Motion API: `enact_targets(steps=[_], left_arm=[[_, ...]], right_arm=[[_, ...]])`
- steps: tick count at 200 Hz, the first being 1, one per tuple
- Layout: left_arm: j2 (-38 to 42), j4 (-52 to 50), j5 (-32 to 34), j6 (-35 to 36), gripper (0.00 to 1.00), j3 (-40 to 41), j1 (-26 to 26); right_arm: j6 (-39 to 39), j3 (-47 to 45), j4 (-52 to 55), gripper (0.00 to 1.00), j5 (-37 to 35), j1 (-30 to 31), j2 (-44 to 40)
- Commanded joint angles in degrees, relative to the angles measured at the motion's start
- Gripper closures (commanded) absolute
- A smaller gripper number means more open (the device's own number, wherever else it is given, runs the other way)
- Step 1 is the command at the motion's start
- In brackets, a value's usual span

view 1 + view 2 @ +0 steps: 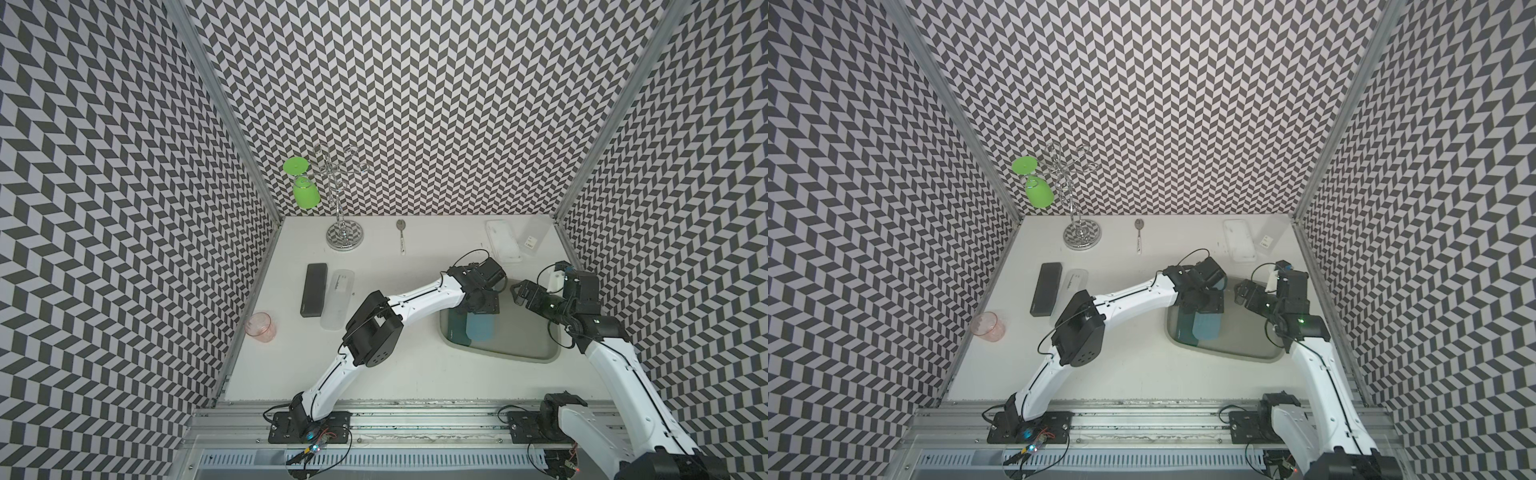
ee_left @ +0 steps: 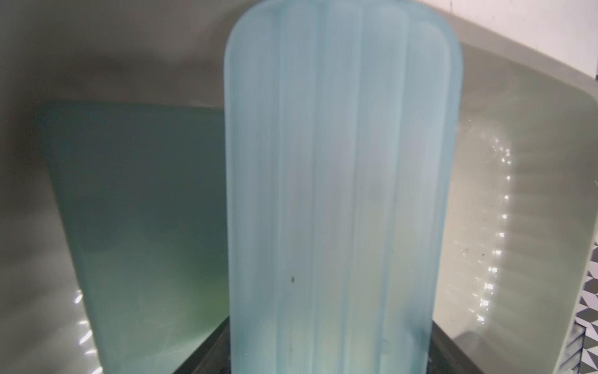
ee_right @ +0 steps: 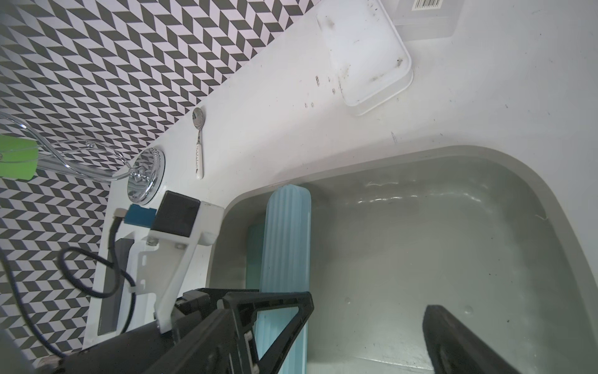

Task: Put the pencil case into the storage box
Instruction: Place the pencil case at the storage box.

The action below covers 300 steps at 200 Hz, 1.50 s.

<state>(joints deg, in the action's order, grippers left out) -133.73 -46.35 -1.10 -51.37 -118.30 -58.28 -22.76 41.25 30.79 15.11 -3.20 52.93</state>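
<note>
Pencil case (image 1: 480, 326), pale blue ribbed translucent plastic: we see it clamped in left gripper (image 1: 478, 309), inside shallow grey-olive plastic storage box (image 1: 523, 332). Right gripper (image 1: 516, 294) spread apart, empty, over box.

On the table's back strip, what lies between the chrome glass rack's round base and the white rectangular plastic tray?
Only a small metal spoon with a white handle, touching neither; both top views show it.

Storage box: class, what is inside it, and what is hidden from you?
A blue case, between the left fingers, sits beside a teal case at one end of the box; the rest is bare. In both top views the left arm hides the cases' far ends.
</note>
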Motion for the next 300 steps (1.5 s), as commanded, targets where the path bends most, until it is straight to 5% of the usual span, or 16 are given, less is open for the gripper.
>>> enact_targets(steps=[1,53,82,178,214,251,300], left_arm=[[-1.3,1.4,1.6,-1.5,0.3,-1.4,-0.8],[-3.0,0.4,2.3,-0.8,0.2,-2.4,-1.1],[-2.2,0.4,3.0,-0.5,0.0,-1.5,-1.0],[7.8,-5.7,9.4,3.2,0.0,-0.6,1.8],[21.9,-5.4,14.5,13.0,0.0,12.2,9.0],[36.4,2.4,11.9,25.5,0.0,31.7,22.6],[43.4,6.9,12.3,33.0,0.0,46.5,34.8]], right_arm=[[0.0,-0.7,-1.4,0.04,-0.9,-0.3,-1.2],[0.5,-1.1,-1.3,0.04,-1.5,-0.3,-1.4],[0.7,-1.1,-1.0,0.04,-1.6,-0.3,-1.4],[1.0,-0.4,-0.9,0.04,-1.2,-0.5,0.8],[1.9,-1.6,-1.9,0.04,2.3,-0.4,6.4],[3.0,-1.2,-2.8,0.04,6.6,-0.3,16.8],[1.0,-2.2,-7.3,0.04,10.6,-0.1,23.1]])
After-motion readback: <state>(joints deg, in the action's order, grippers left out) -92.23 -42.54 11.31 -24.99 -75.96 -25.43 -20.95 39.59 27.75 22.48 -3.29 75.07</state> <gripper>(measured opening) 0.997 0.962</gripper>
